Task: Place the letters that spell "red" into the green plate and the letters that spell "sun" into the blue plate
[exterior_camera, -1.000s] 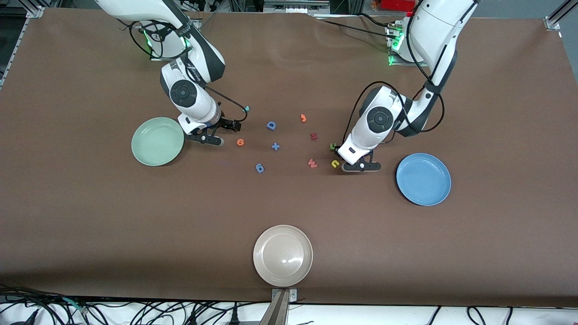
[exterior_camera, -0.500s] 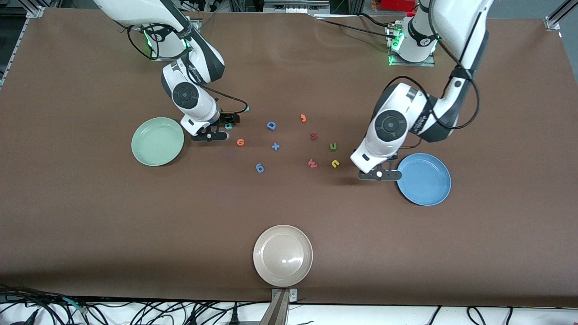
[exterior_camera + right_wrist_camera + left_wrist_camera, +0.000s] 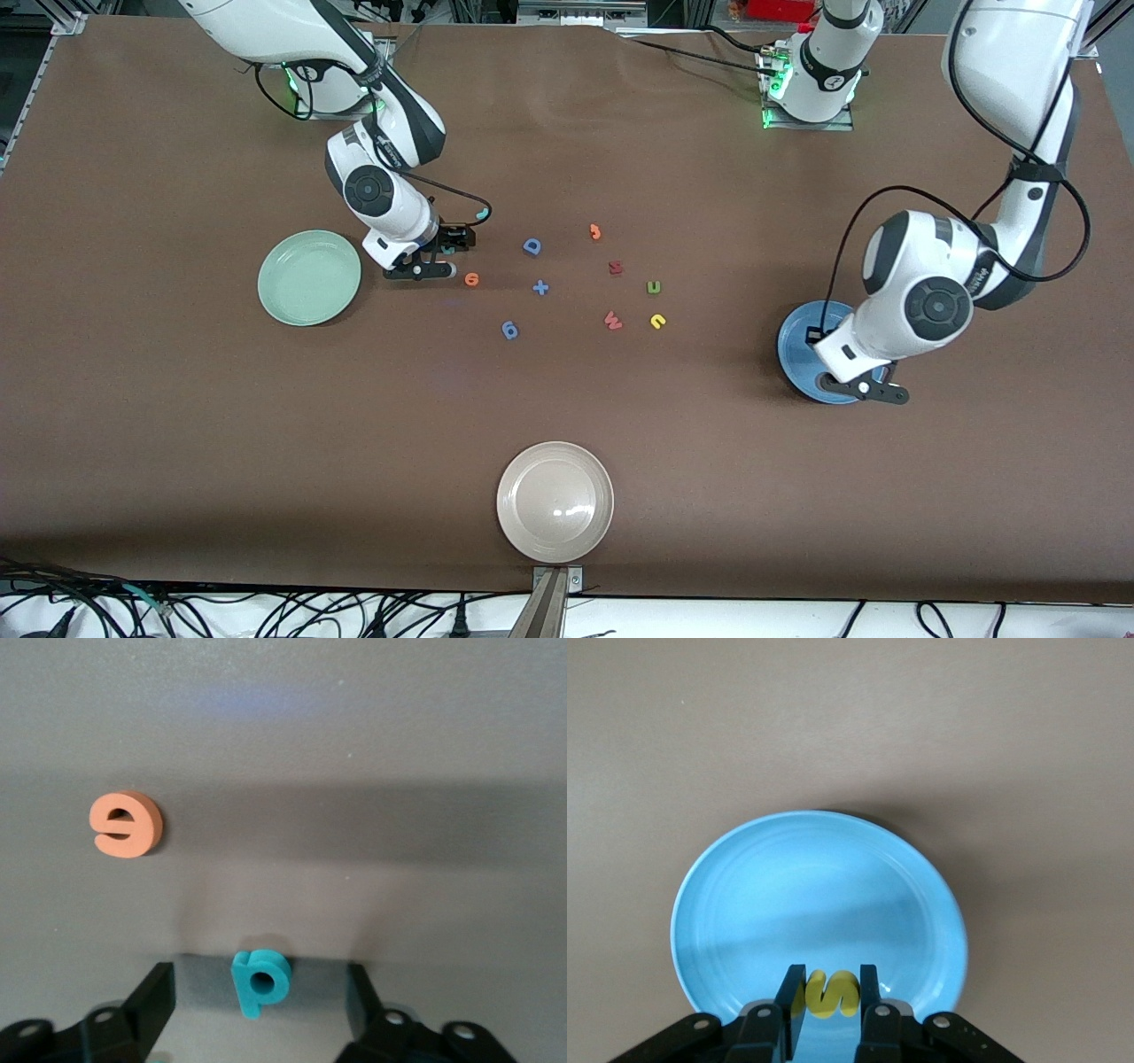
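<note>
The brown surface (image 3: 177, 425) carries the green plate (image 3: 309, 277), empty. Well toward the left arm's end from that plate, the left gripper (image 3: 827, 1003) hangs over the blue plate (image 3: 819, 904), fingers clamped on the yellow "s" (image 3: 827, 993). Beside the green plate, the right gripper (image 3: 257, 997) sits low, fingers spread around the teal "d" (image 3: 260, 979), with the orange "e" (image 3: 128, 823) near.
</note>
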`<state>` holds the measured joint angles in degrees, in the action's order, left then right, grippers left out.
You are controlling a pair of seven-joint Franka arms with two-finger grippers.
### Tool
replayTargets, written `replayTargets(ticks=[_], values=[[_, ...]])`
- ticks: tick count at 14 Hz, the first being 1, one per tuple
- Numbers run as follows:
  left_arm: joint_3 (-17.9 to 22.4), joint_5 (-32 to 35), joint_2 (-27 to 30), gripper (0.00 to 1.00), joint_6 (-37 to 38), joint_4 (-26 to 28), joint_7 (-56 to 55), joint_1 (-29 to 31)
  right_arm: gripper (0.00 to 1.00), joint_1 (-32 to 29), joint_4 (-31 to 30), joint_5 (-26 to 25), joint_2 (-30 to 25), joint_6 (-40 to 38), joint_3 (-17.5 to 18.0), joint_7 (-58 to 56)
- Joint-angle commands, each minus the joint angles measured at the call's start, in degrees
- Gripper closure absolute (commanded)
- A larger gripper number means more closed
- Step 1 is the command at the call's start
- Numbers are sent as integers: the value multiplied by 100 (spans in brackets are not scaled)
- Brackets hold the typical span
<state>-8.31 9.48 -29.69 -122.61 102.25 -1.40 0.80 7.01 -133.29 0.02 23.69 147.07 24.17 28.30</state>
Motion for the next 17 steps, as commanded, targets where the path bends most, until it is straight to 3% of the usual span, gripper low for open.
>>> replayTargets(ticks=[1,2,3,4,7,9,10,14,17], values=[[-83,133,-80,1,-70,-21,25,-72,35,-33,-30,-38,13,102,61,97],[-83,133,-81,0,-70,-21,25,-63,41,-33,-30,-38,4,102,61,97],[-83,133,-81,0,-61,-21,25,-72,53,-33,-30,-38,4,85,61,106],[-83,133,-81,0,-61,-21,25,-72,57,-33,-30,-38,4,85,61,106],[-153,11,-72,0,-79,-30,-106,-220,57,-33,-30,-38,4,67,61,176],[-232,-497,-142,0,-96,-73,-517,-379,57,-33,-39,-38,4,58,61,176],[-232,-656,-151,0,-140,-82,-772,-527,59,-33,-39,-38,4,58,61,176],[-232,-667,-160,0,-184,-74,-2834,-1300,91,-42,-39,-38,-5,49,61,176],[-293,-876,-317,0,-561,-74,-4040,-1512,96,-42,-30,-38,-40,49,61,307]])
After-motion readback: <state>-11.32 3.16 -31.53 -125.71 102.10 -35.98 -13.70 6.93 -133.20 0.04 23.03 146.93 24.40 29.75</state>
